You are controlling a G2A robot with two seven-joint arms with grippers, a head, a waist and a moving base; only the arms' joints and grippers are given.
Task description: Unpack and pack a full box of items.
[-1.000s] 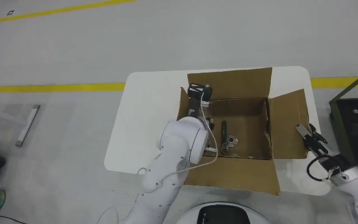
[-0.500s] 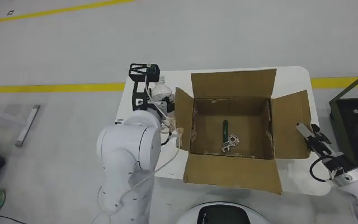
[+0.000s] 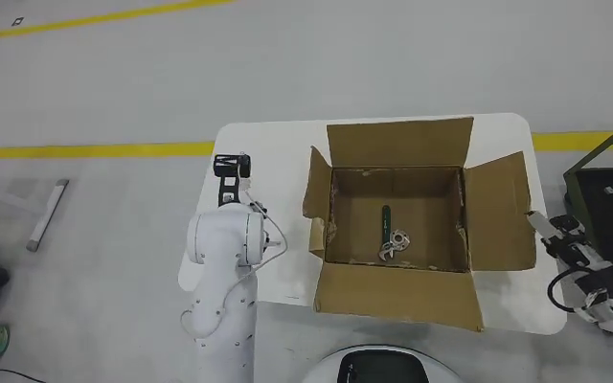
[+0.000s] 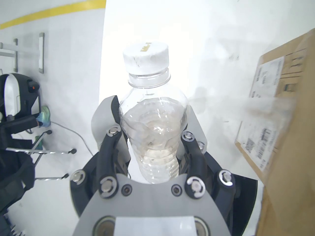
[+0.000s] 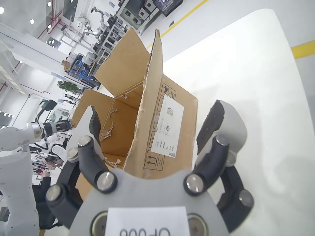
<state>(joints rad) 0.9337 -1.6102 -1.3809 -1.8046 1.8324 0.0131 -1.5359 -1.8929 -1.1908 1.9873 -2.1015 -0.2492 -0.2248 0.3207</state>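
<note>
Left gripper (image 4: 151,133): closed on a clear plastic bottle (image 4: 152,109) with a white cap. Both fingers (image 4: 110,133) press against the bottle's ribbed body below the shoulder, and the neck and cap project beyond the fingertips, away from the wrist. In the top view the left gripper (image 3: 233,168) sits over the white table (image 3: 278,172) near its 9 o'clock edge, at roughly 9 to 10 o'clock from the cardboard box (image 3: 397,144) and apart from the box's nearest flap. Whether the bottle's base touches the table cannot be determined. The box stands with all four flaps folded outward. On its floor lie a dark green stick-shaped item (image 3: 385,220) and, at 5 o'clock from it and just beside its end, a small metallic part (image 3: 395,243). Right gripper (image 5: 156,119): fingers spread wide, nothing held. In the top view the right gripper (image 3: 560,230) is at 3 o'clock from the box, just beside the outer edge of that side's flap. Contact with the flap cannot be confirmed.
</note>
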